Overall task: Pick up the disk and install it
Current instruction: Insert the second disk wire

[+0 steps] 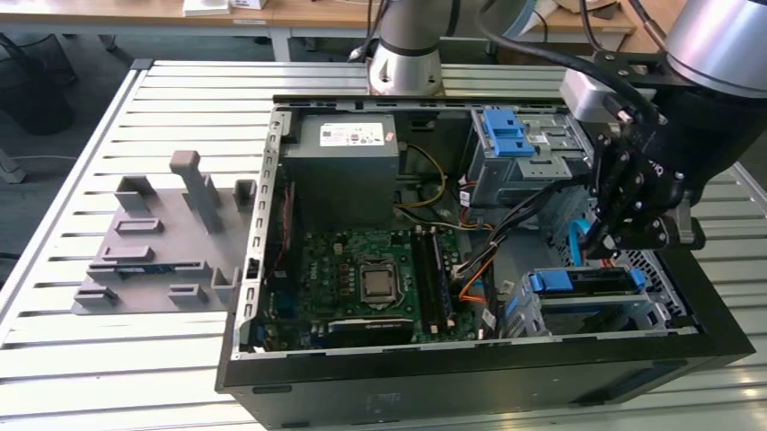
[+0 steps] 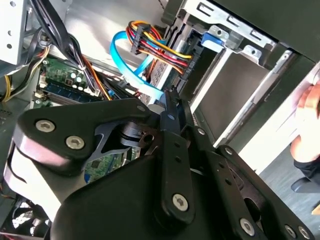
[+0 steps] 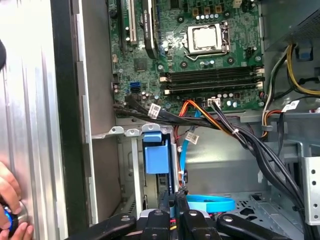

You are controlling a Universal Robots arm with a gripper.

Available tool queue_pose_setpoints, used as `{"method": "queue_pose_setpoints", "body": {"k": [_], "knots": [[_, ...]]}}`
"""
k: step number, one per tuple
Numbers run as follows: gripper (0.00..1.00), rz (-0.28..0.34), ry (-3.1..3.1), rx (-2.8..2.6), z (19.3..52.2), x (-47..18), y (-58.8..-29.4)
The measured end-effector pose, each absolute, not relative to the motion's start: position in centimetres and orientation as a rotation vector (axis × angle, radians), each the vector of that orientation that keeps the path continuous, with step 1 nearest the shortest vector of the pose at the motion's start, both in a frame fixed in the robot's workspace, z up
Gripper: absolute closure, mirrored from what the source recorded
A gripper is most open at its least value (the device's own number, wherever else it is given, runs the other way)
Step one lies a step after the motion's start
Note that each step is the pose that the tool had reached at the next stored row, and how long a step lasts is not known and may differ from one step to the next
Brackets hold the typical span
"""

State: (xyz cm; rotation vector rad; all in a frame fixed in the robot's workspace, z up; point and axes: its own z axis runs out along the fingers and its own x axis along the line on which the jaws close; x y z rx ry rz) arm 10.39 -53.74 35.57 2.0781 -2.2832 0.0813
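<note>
Inside the computer case [image 1: 258,260], black cable bundles [image 3: 250,140] and a blue ribbon cable [image 2: 131,70] cross the gap beside the lower drive cage [image 1: 587,296]. The case wall bounds it, and the motherboard [image 1: 372,278] side lies more open.

The disk [image 1: 584,280] sits in a bay at the near end of the open computer case, on the exterior view's right. It stands on edge in the slot. What shows of it is mostly its blue plastic bracket, a bar along the upper edge with a thicker tab at the end towards the exterior view's left. In the first wrist view the same blue tab [image 3: 158,153] shows between the bay's metal rails. Its metal body and label are hidden.
</note>
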Motion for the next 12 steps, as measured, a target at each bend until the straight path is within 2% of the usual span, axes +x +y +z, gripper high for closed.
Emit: {"method": "queue_pose_setpoints", "body": {"k": [12], "knots": [[0.82, 0.068, -2.301, 2.07, 34.4, 10.4, -54.0]]}}
